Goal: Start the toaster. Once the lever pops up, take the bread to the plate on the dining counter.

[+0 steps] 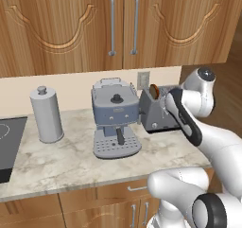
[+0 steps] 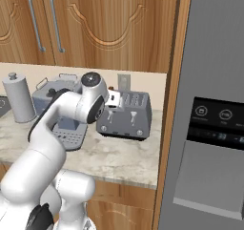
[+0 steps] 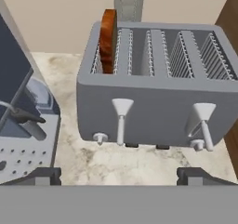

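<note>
Toaster: middle of the hand view, four slots on top, two levers on its front, both at the top of their tracks.
Bread: upright in the leftmost slot, upper half above the rim; a small brown tip at the toaster top in the left base view.
Gripper: two dark tips at the bottom corners of the hand view, set wide apart, nothing between them.
Hidden: the arm covers the toaster's right part in the left base view.
Espresso machine: just left of the toaster.
Canister: grey, left on the counter.
Counter: pale marbled stone, wooden cabinets above.
Refrigerator: grey, right side of the right base view.
</note>
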